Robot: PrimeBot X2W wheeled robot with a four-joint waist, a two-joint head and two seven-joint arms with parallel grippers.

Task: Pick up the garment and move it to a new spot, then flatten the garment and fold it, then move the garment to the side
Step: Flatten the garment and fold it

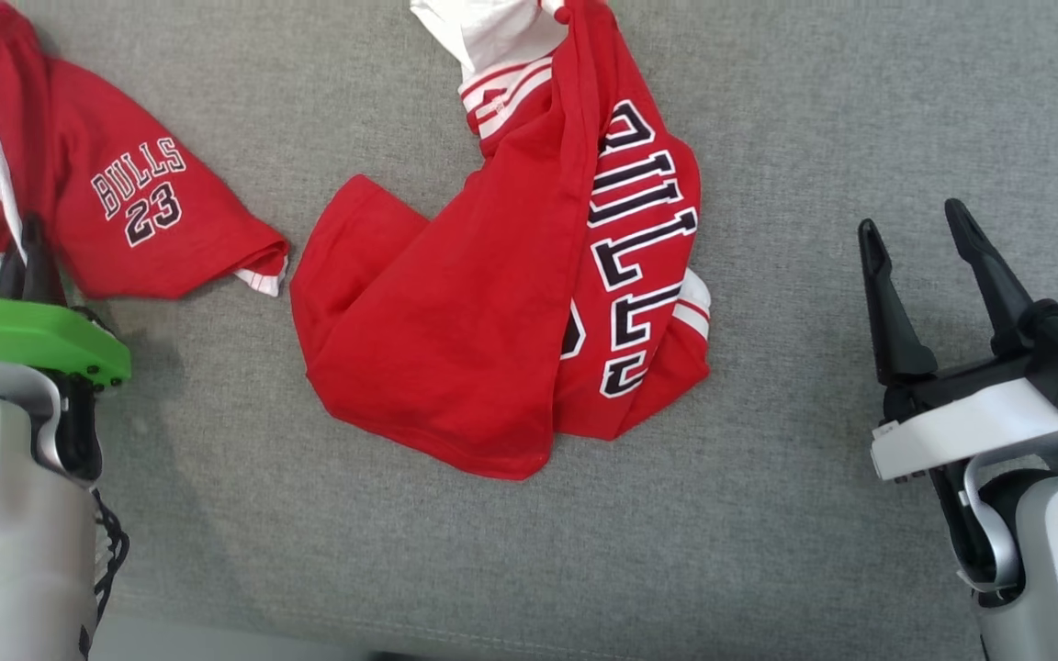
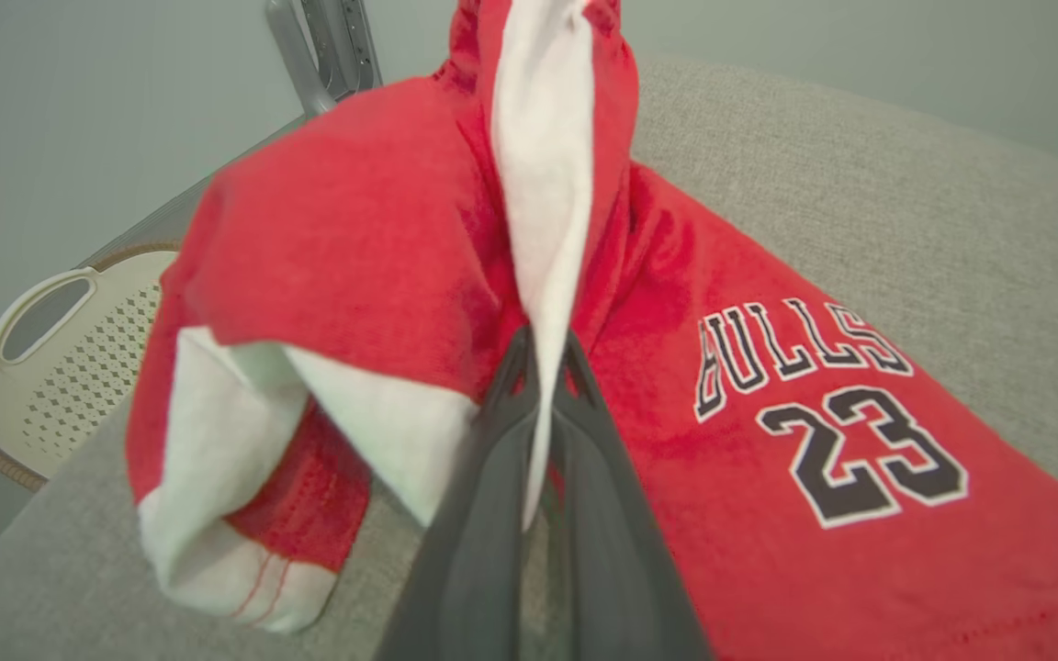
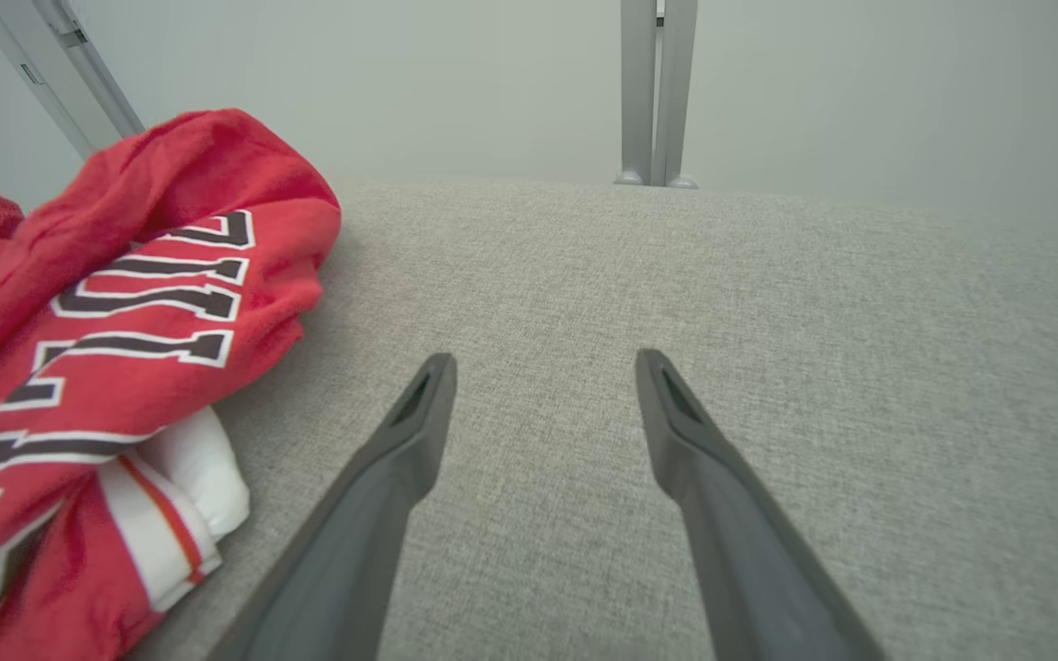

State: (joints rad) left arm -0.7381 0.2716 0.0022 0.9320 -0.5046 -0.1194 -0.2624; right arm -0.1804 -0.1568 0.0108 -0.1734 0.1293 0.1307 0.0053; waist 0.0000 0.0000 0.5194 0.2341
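Note:
A red garment printed BULLS 23 (image 1: 134,197) with white panels lies bunched at the far left of the grey surface. My left gripper (image 1: 22,252) is shut on a white stripe of it; in the left wrist view the gripper (image 2: 540,363) pinches that white fold (image 2: 538,184), and the cloth rises in a peak above the fingers. A second red garment with large BULLS lettering (image 1: 492,303) lies crumpled in the middle. My right gripper (image 1: 910,220) stands open to its right, apart from the cloth, with only bare fabric surface between its fingers (image 3: 676,422).
The grey upholstered surface (image 1: 814,110) stretches wide on the right and toward the front edge. A cream perforated basket (image 2: 61,367) sits below the surface's left side. Metal frame posts (image 3: 658,92) stand behind the far edge.

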